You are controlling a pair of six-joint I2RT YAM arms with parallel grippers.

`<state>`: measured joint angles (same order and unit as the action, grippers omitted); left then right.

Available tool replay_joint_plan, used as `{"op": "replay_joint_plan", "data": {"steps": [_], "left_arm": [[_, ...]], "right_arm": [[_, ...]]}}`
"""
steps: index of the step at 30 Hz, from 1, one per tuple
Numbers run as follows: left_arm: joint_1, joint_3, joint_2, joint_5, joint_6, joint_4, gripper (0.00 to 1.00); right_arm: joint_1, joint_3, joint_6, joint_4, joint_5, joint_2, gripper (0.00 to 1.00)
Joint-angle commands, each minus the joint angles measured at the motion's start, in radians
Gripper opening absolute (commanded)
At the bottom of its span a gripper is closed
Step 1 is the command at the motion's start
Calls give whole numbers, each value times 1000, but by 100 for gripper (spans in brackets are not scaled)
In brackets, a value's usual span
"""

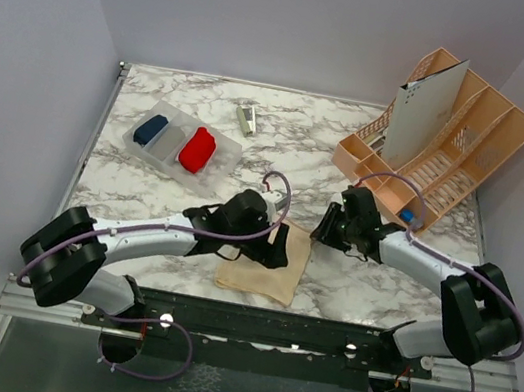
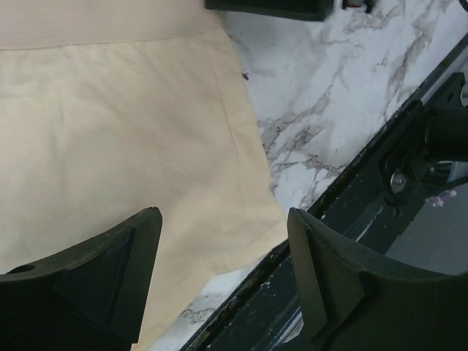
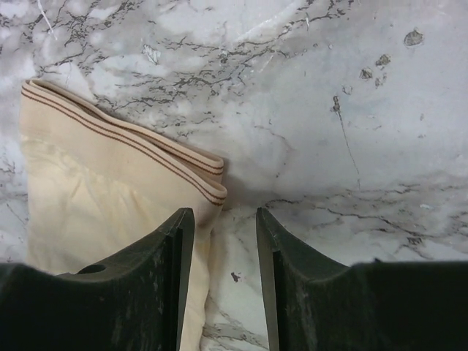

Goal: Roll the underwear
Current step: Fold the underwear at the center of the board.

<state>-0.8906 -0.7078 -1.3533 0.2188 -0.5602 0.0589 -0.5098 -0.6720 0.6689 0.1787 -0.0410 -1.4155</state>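
Peach underwear (image 2: 110, 131) under the open left claw (image 2: 223, 219) and beside the open right claw (image 3: 224, 219) could be bunched by too low a sweep.

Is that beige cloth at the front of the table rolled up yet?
No, the beige underwear lies flat on the marble table, with no rolled bundle shape to it.
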Motion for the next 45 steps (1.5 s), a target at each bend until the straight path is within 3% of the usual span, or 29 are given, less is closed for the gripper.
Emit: {"op": "replay_joint_plan", "data": {"steps": [1, 14, 28, 40, 45], "left_arm": [[-79, -20, 11, -15, 20, 24, 75], [-353, -206, -227, -312, 6, 196, 73], [-517, -432, -473, -572, -40, 493, 66], [-567, -540, -596, -656, -35, 605, 37], [-573, -545, -606, -683, -49, 628, 18]], "right_arm": [[30, -1, -25, -89, -83, -67, 42], [38, 8, -36, -130, -120, -163, 28], [38, 7, -54, -113, -125, -151, 31], [39, 13, -57, -106, -119, -145, 31], [39, 16, -58, -112, -121, -152, 31]]}}
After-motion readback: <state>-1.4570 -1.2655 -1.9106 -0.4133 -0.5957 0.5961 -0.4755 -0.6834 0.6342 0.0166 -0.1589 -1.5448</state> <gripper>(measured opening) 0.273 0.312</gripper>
